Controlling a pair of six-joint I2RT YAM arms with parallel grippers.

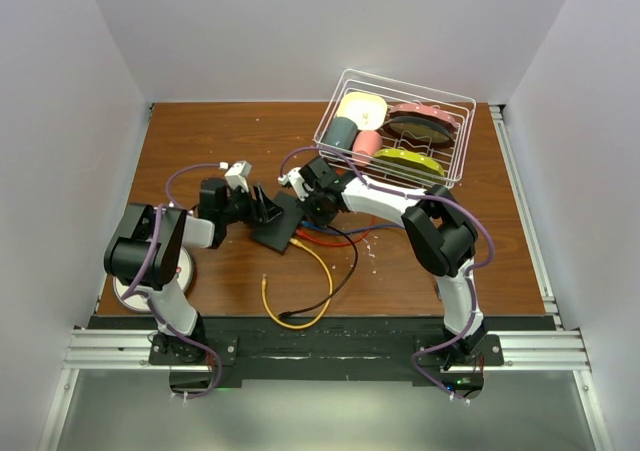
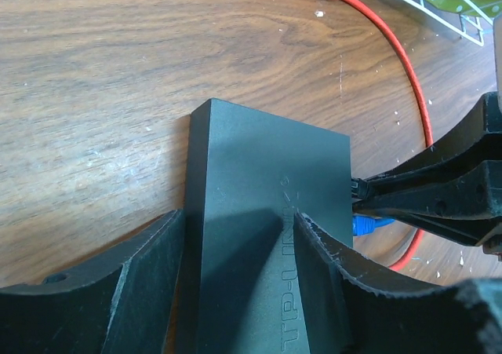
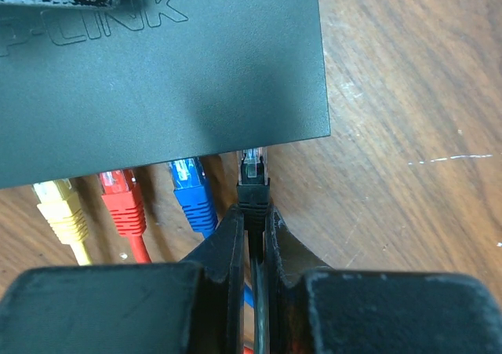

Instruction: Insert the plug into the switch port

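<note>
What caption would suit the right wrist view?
Right gripper presents the black plug to the switch beside seated blue, red and yellow plugs.

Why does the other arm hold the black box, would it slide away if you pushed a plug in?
Probably, yes. The switch is a thin flat box lying on smooth wood, so it looks light and slippery. The black plug pushes sideways at its edge, so the left gripper likely steadies it.

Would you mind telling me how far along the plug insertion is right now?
Done: yellow, red and blue plugs sit at the switch edge. In hand: the left gripper straddles the switch; the right gripper pinches the black plug, tip at the port edge. Left: pushing it home.
</note>
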